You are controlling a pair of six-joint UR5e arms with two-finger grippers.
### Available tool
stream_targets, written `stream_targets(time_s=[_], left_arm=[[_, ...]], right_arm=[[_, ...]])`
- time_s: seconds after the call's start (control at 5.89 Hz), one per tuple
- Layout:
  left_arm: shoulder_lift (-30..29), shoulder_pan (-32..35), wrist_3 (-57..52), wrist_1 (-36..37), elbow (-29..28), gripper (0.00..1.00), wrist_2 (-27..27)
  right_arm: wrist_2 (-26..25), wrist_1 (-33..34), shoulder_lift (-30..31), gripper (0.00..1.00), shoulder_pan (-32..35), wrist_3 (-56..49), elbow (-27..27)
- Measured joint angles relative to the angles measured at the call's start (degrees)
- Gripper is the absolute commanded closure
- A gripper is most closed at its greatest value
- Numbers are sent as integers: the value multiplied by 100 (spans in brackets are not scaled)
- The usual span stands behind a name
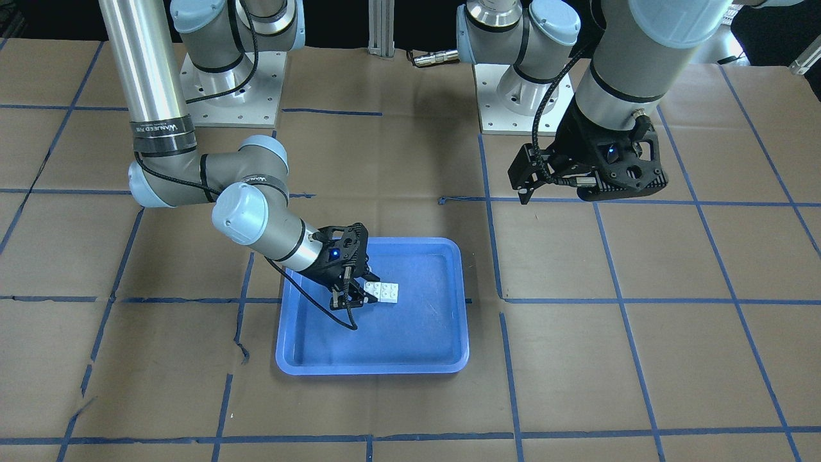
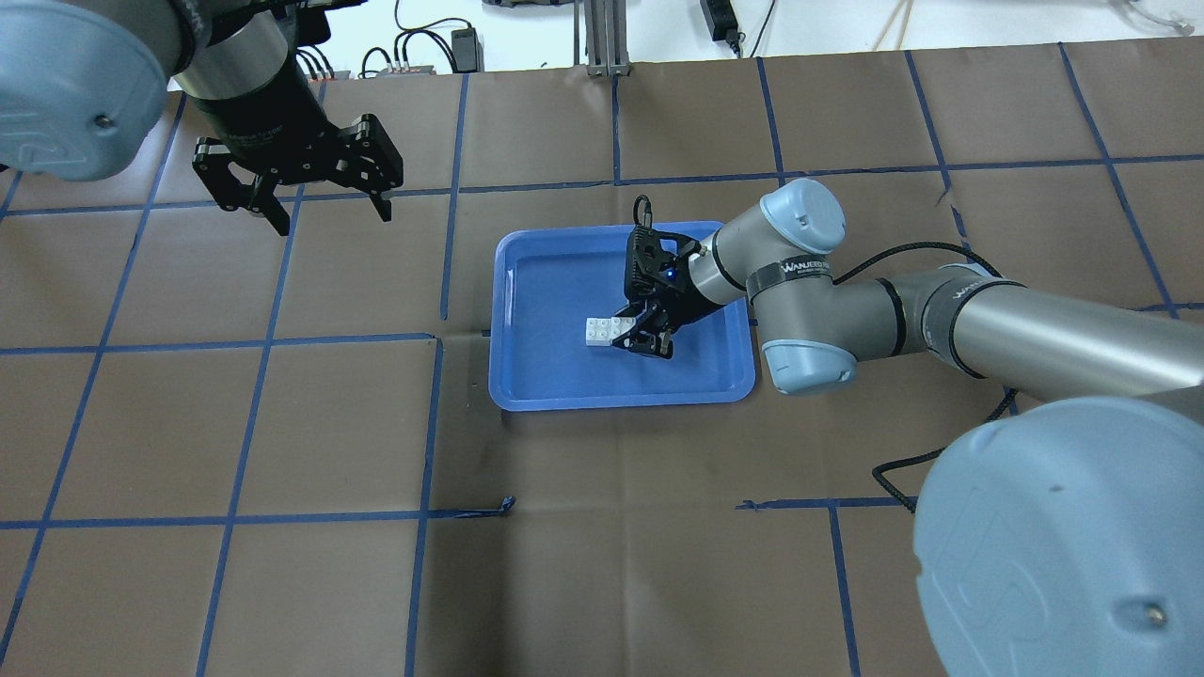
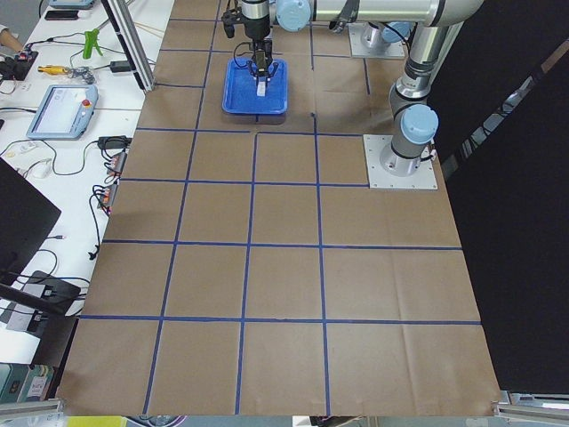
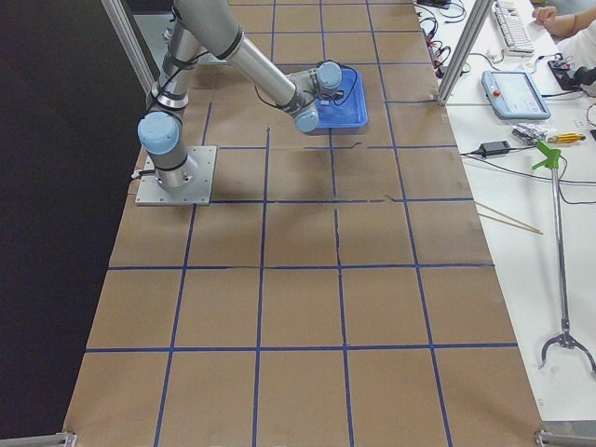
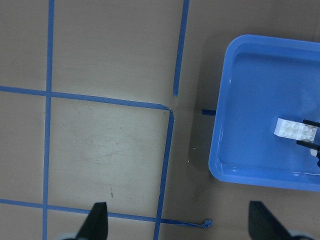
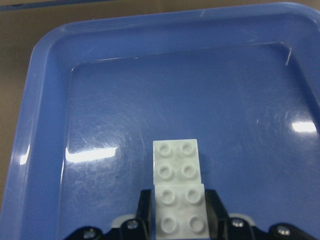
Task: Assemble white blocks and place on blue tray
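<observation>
**White bricks in the tray, right pincer opening around one**

You have the two small white square plastic bricks point(image 6: 177, 172) inside the shallow blue plastic tray point(image 2: 550, 282), near the middle of its floor and lined up end to end. The views do not settle whether they are pressed together or touching the floor. The right pincer point(image 6: 180, 215) is opening around the brick nearer it, one finger beside each flat side wall; the other brick juts free beyond.

Expect light, rigid, smooth plastic that could slip if squeezed off-centre, so take hold on the flat sides, not the studs. The tray is probably light too and may slide on the brown paper-covered bench point(image 2: 602, 527).

The left pincer point(image 2: 334, 218) hangs wide open with nothing in it, well apart from the tray. The tray's raised rim is the only thing near the right pincer's way out.
</observation>
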State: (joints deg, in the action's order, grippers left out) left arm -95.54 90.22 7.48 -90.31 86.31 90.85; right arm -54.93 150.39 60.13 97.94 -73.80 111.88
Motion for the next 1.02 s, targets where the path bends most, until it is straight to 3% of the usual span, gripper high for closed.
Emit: stream_targets(time_s=[0.17, 0.34, 0.51, 1.02], left_arm=[[0, 2, 0, 1, 0, 1, -4], [0, 4, 2, 0, 0, 1, -6], [0, 2, 4, 1, 0, 1, -6], [-14, -1, 1, 3, -2, 1, -14]], right_arm=[[0, -1, -1, 49, 3, 4, 0], [0, 1, -1, 38, 5, 6, 0], [0, 9, -1, 0, 5, 6, 0], [-21, -35, 173, 0, -22, 197, -187]])
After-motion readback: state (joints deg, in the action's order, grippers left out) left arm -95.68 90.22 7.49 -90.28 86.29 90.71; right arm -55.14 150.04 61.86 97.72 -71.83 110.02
